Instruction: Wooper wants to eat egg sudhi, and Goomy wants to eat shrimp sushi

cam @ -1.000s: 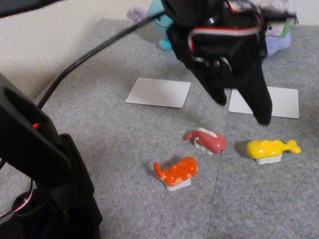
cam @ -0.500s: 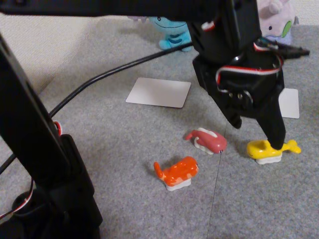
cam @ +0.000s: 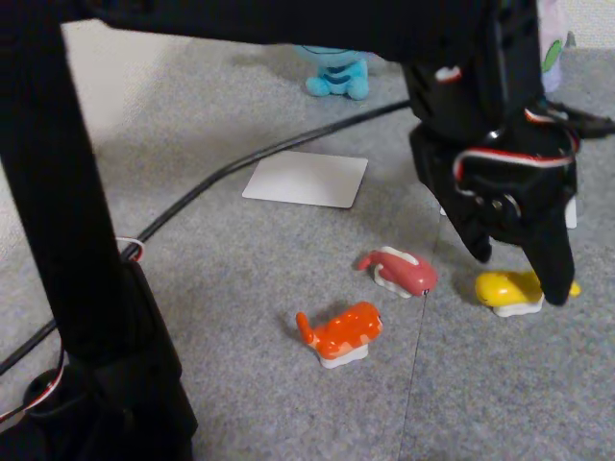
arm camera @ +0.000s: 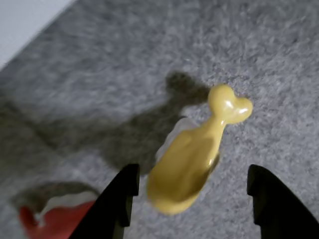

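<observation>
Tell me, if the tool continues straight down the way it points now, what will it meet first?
Most likely the egg sudhi: it lies between the open tool's fingers in the wrist view, though depth is unclear.

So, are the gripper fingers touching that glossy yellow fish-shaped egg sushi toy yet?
Apart. In the wrist view grey carpet shows between each finger of the gripper and the yellow fish-shaped egg sushi toy; the jaws stand open on both sides of it.

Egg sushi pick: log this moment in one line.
phase: pre-grasp | end effector: open, straddling egg sudhi | contact: none visible | egg sudhi: on mat | shrimp sushi: untouched | Wooper: background
</observation>
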Controlling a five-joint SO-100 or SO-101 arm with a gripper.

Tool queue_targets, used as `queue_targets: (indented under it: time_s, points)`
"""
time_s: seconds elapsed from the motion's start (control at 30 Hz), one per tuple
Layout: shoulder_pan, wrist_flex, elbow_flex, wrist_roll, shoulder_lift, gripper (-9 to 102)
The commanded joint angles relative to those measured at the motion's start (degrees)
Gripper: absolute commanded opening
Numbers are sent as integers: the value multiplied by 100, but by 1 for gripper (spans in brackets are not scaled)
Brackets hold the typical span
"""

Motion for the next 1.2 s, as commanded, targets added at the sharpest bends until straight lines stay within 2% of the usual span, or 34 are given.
queue_targets:
  time_s: [0.0, 0.4, 0.57, 0.83, 1.03, 1.17]
  points:
    - [79, 9, -387, 44, -255, 26]
    - [35, 0, -387, 62, -475, 25]
    - [44, -18, -387, 62, -483, 15]
    - [53, -9, -387, 62, -483, 5]
    - [53, 9, -387, 53, -422, 4]
    - [-35, 272, -396, 62, 211, 4]
